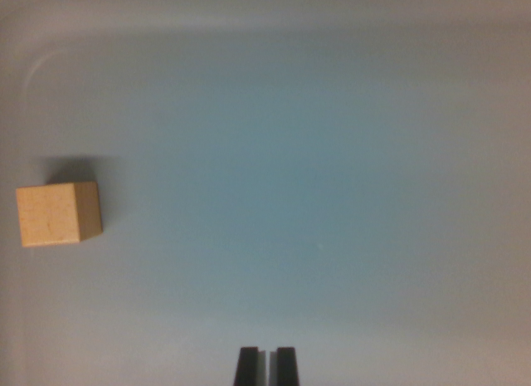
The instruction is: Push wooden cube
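1. Two dark fingertips [246,366] of the gripper [266,367] enter at the bottom edge of the wrist view.
2. The jaws stand nearly closed, a thin gap between them, holding nothing.

Only the claw [266,365] tips show at the bottom edge, the rest cut off below the frame.

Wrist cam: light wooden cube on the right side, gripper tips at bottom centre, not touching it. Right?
Not quite. The light wooden cube sits at the wrist view's left, not the right. The gripper tips are at bottom centre, apart from the cube, as you said.
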You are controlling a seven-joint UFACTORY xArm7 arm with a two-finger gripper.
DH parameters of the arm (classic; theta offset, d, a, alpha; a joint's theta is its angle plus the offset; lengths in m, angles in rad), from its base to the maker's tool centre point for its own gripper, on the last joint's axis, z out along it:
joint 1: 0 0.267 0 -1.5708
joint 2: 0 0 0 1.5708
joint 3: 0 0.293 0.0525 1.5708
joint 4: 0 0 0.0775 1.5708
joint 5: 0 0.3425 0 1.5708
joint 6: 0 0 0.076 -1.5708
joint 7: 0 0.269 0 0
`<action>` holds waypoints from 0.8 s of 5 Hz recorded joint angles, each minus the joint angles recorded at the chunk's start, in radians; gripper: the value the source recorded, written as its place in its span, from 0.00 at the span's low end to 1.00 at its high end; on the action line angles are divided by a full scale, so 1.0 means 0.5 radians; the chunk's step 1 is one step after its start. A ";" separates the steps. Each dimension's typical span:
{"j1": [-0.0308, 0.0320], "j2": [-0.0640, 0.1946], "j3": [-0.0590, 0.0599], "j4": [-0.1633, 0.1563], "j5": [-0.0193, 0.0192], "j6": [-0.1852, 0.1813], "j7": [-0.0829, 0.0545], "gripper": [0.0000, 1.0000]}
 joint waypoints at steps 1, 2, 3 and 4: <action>0.022 0.034 0.020 -0.051 -0.0076 -0.081 0.034 0.00; 0.022 0.034 0.020 -0.051 -0.0076 -0.081 0.034 0.00; 0.045 0.069 0.041 -0.102 -0.0153 -0.164 0.068 0.00; 0.045 0.069 0.041 -0.102 -0.0153 -0.164 0.068 0.00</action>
